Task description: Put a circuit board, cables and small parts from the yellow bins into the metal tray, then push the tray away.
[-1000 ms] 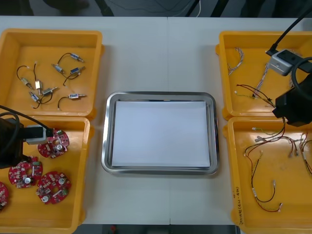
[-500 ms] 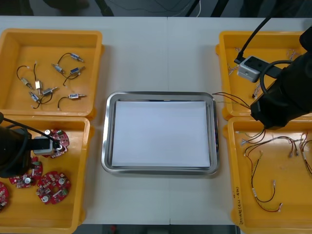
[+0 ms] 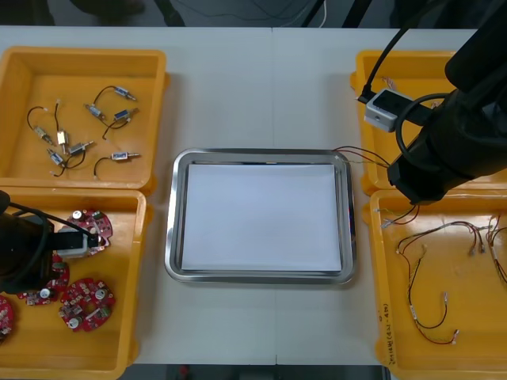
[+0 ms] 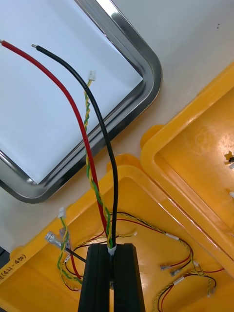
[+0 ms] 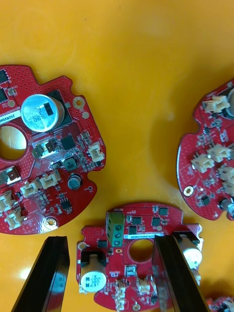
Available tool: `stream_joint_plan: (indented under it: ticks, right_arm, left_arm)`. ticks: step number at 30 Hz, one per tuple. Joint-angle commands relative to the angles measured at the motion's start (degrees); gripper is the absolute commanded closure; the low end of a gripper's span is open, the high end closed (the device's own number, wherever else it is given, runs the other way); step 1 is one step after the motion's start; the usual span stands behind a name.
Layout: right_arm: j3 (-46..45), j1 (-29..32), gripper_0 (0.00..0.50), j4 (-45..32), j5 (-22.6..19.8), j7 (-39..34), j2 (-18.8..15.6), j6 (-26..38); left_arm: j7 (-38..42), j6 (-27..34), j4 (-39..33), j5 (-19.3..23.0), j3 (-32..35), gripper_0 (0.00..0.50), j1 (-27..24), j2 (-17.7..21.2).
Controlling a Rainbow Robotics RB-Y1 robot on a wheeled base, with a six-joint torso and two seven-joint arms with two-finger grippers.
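Far left bin [image 3: 150, 79]: small metal parts [image 3: 79, 131] scattered inside. Near left bin [image 3: 127, 317]: left gripper [image 5: 109, 241] set low over boards, fingers spread wide. One board [image 5: 146, 219] is framed between them, its edge overlapped by one finger; not yet gripped. Centre: tray [image 3: 170, 237], white inside. Right gripper [image 4: 111, 249] held above near right bin [image 3: 380, 317], fingers pinched tight on cables [image 4: 108, 234]. Red, black and twisted yellow-green strands are carried over bin rim, ends hanging above tray corner. Loose cables [image 3: 428, 309] seen lying in bin.
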Motion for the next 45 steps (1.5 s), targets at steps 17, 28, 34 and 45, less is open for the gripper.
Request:
stream_joint_plan:
  ticks: [17, 28, 34, 45]
  right_arm:
    - [1.8, -2.4, 0.500, -2.3, 3.3, 2.6, 2.1, 0.8]
    - [1.8, -2.4, 0.500, -2.3, 3.2, 2.5, 2.0, 0.8]
    - [1.8, -2.4, 0.500, -2.3, 3.0, 2.3, 2.1, 1.2]
    - [1.7, -2.1, 0.500, -2.3, 3.3, 2.1, 2.1, 1.4]
  left_arm:
    - [-4.0, -4.5, 3.4, -0.7, -6.4, 0.000, -2.5, -0.1]
    - [-4.0, -4.5, 3.4, -0.7, -6.4, 0.500, -3.2, -0.4]
    - [-4.0, -4.4, 3.4, -0.6, -6.3, 0.500, -3.3, -0.3]
    - [-4.3, 0.5, 2.6, 0.8, -3.0, 0.500, -4.0, -0.3]
